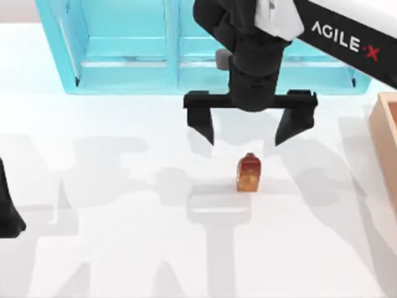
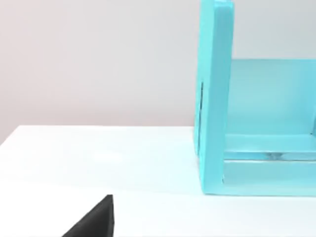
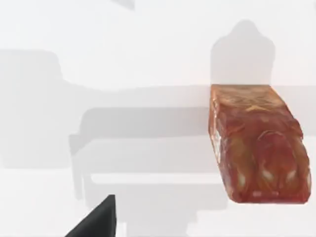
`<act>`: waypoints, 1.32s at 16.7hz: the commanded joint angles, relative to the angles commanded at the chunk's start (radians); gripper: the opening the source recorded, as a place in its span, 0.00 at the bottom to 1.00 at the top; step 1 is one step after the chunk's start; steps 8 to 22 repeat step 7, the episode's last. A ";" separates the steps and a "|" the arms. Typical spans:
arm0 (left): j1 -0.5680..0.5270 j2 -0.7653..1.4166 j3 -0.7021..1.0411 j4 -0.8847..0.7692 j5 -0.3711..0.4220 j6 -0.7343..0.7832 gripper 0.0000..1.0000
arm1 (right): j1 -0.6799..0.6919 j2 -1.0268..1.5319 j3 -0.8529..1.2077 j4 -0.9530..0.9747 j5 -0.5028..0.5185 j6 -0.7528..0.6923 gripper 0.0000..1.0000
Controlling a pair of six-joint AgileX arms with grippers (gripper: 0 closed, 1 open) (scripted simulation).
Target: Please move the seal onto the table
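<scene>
The seal [image 1: 249, 173] stands on the white table [image 1: 124, 248], near the middle of the surface and slightly toward the top view's right side, with its dark red-brown top above an amber-orange body. The right gripper [image 1: 245, 133] hangs above the table just behind the seal, between it and the light-blue shelf unit [image 1: 124, 56]; its two black fingers [image 1: 201, 121] are spread wide and hold nothing, and the seal sits apart from both fingertips. In the right wrist view the seal [image 3: 256, 143] lies on the bare table [image 3: 98, 49], free of any contact, with its shadow cast behind it. A tan wooden box [image 1: 386, 143] occupies the table's right edge, well apart from the seal. The left arm is parked at the table's left edge, where the left gripper [image 1: 9, 211] is partly visible; whether its fingers are spread or pressed together cannot be told. The left wrist view shows the shelf unit's [image 2: 217, 98] side wall standing on the table [image 2: 98, 158].
</scene>
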 joint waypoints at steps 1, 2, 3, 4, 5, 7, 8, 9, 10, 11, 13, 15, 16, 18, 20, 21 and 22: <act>0.000 0.000 0.000 0.000 0.000 0.000 1.00 | -0.001 0.000 0.061 -0.063 0.001 0.001 1.00; 0.000 0.000 0.000 0.000 0.000 0.000 1.00 | -0.002 0.000 0.115 -0.119 0.003 0.001 1.00; 0.000 0.000 0.000 0.000 0.000 0.000 1.00 | -0.004 -0.002 0.159 -0.165 0.006 0.001 1.00; 0.000 0.000 0.000 0.000 0.000 0.000 1.00 | -0.006 -0.005 0.193 -0.202 0.010 0.000 1.00; 0.000 0.000 0.000 0.000 0.000 0.000 1.00 | -0.008 -0.007 0.219 -0.228 0.014 -0.001 1.00; 0.000 0.000 0.000 0.000 0.000 0.000 1.00 | -0.011 -0.010 0.239 -0.249 0.017 -0.003 1.00; 0.000 0.000 0.000 0.000 0.000 0.000 1.00 | -0.011 -0.010 0.239 -0.249 0.017 -0.003 1.00; 0.000 0.000 0.000 0.000 0.000 0.000 1.00 | -0.011 -0.010 0.239 -0.249 0.017 -0.003 1.00; 0.000 0.000 0.000 0.000 0.000 0.000 1.00 | -0.011 -0.010 0.239 -0.249 0.017 -0.003 1.00; 0.000 0.000 0.000 0.000 0.000 0.000 1.00 | -0.011 -0.010 0.239 -0.249 0.017 -0.003 1.00; 0.000 0.000 0.000 0.000 0.000 0.000 1.00 | -0.011 -0.010 0.239 -0.249 0.017 -0.003 1.00; 0.000 0.000 0.000 0.000 0.000 0.000 1.00 | -0.011 -0.010 0.239 -0.249 0.017 -0.003 1.00; 0.000 0.000 0.000 0.000 0.000 0.000 1.00 | -0.011 -0.010 0.239 -0.249 0.017 -0.003 1.00; 0.000 0.000 0.000 0.000 0.000 0.000 1.00 | -0.011 -0.010 0.239 -0.249 0.017 -0.003 1.00; 0.000 0.000 0.000 0.000 0.000 0.000 1.00 | -0.011 -0.010 0.239 -0.249 0.017 -0.003 1.00; 0.000 0.000 0.000 0.000 0.000 0.000 1.00 | -0.011 -0.010 0.239 -0.249 0.017 -0.003 1.00; 0.000 0.000 0.000 0.000 0.000 0.000 1.00 | -0.011 -0.010 0.239 -0.249 0.017 -0.003 1.00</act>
